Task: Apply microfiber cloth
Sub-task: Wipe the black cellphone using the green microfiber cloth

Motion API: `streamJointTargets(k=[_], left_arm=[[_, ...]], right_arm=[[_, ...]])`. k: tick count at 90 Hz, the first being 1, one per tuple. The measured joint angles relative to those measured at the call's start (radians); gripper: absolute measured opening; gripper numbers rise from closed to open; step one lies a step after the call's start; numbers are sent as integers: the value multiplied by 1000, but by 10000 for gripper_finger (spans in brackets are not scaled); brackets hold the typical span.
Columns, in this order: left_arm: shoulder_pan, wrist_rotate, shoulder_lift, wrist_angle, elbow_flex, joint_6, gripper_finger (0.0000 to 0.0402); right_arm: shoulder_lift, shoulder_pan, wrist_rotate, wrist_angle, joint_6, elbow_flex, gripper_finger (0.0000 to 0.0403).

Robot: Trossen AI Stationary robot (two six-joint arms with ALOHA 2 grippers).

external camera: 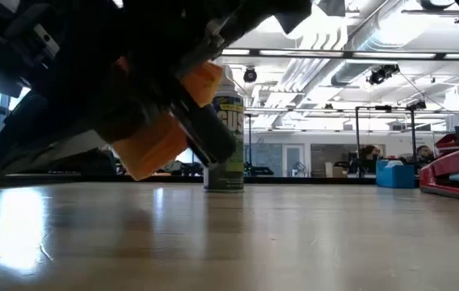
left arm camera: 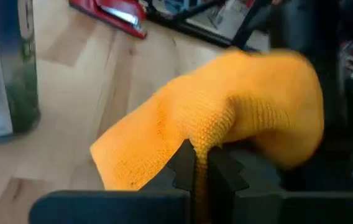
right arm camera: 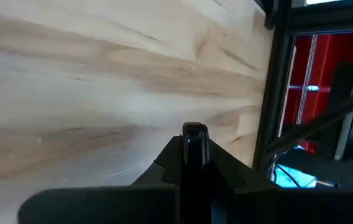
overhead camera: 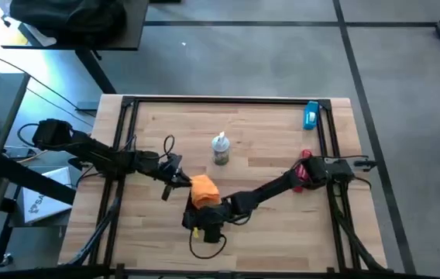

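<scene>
Microfiber cloth hangs above the table near its front middle, pinched in the left hand and draped against the right hand, which clamps a thin black object.

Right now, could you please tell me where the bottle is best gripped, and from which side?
I'd grip the bottle around its round body, below its top, coming in level from its far side: it stands upright and alone, and the cloth is held just on its near side.
</scene>
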Motion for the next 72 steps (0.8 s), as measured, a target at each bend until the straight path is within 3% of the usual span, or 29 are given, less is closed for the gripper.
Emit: streamJointTargets(k=[36, 54, 72], left_arm=[[-1, -1, -143, -220, -1, -17, 0], [-5, -62, -210, -33, 0, 120, 0], [-95, -45, -133, 26, 0, 177, 0]], right_arm=[[-4, 8, 47, -6, 8, 0, 7], [-6, -6, 17, 28, 23, 0, 7], [-10, -13, 40, 35, 51, -1, 7]])
